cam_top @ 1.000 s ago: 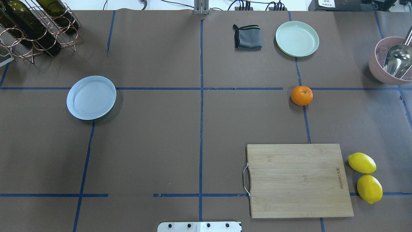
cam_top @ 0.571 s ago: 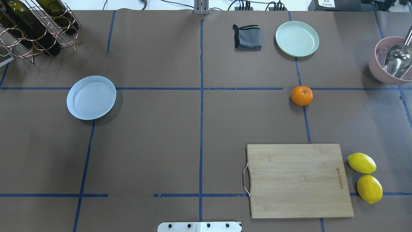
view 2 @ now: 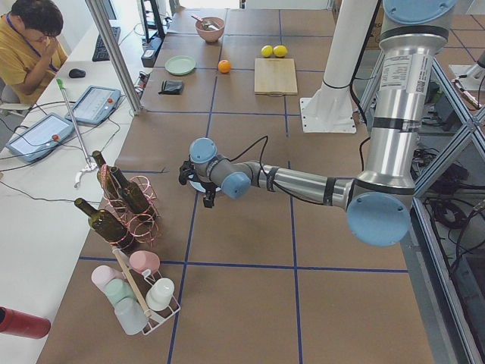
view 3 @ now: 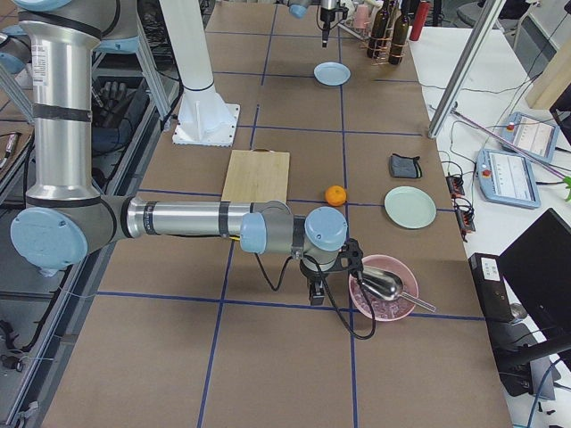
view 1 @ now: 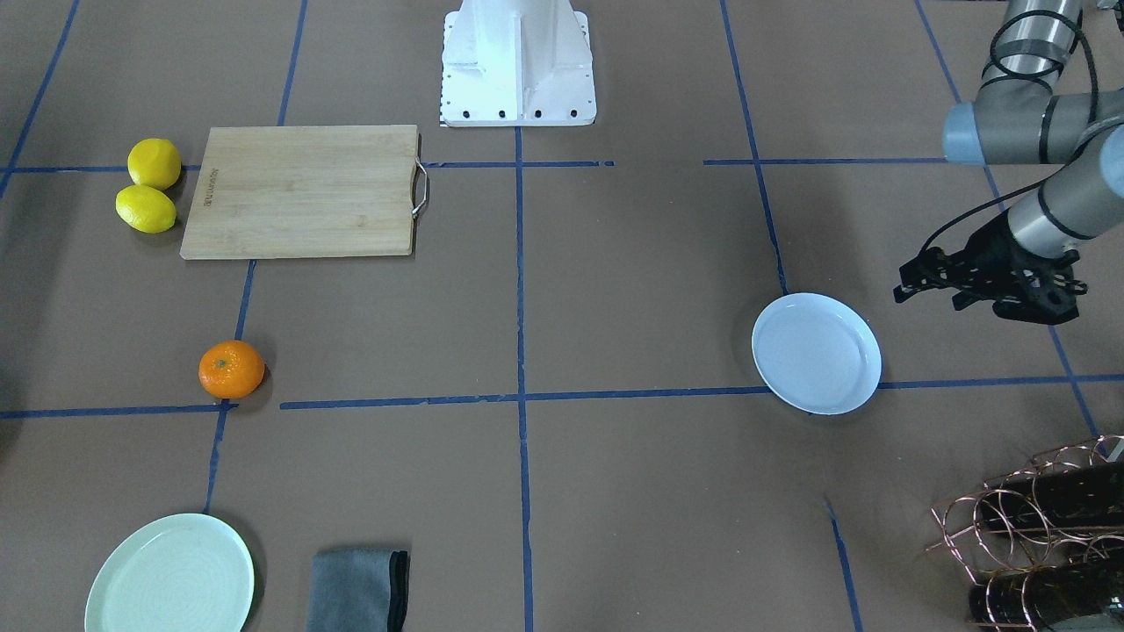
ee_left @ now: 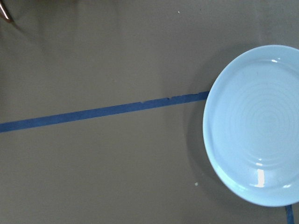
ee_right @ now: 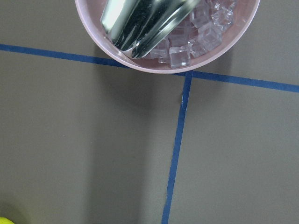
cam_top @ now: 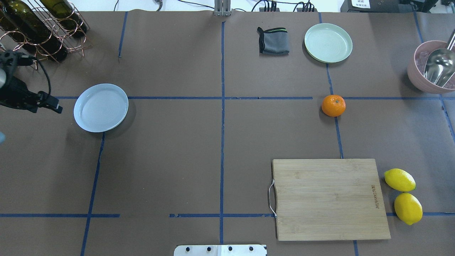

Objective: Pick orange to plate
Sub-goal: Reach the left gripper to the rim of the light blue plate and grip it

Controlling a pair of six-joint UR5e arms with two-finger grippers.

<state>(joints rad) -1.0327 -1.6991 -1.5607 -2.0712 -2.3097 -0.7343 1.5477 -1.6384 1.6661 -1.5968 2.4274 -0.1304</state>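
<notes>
Brown table (cam_top: 160,160): orange (cam_top: 333,105) sits bare on the robot's right half, well apart from the plate (cam_top: 101,107) on the left half. Left gripper (view 1: 931,283) hangs just beside the plate, right gripper (view 3: 315,287) near the pink ice bowl (view 3: 384,290) (finger spread: wide open for both). Risks, my guess: an off-centre pinch rolls the round fruit away; the long carry drops it; the mint plate (cam_top: 328,42) is nearer, so wrong target.

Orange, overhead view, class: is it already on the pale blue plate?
No, the orange sits on the brown table covering, well apart from the empty pale blue plate.
</notes>
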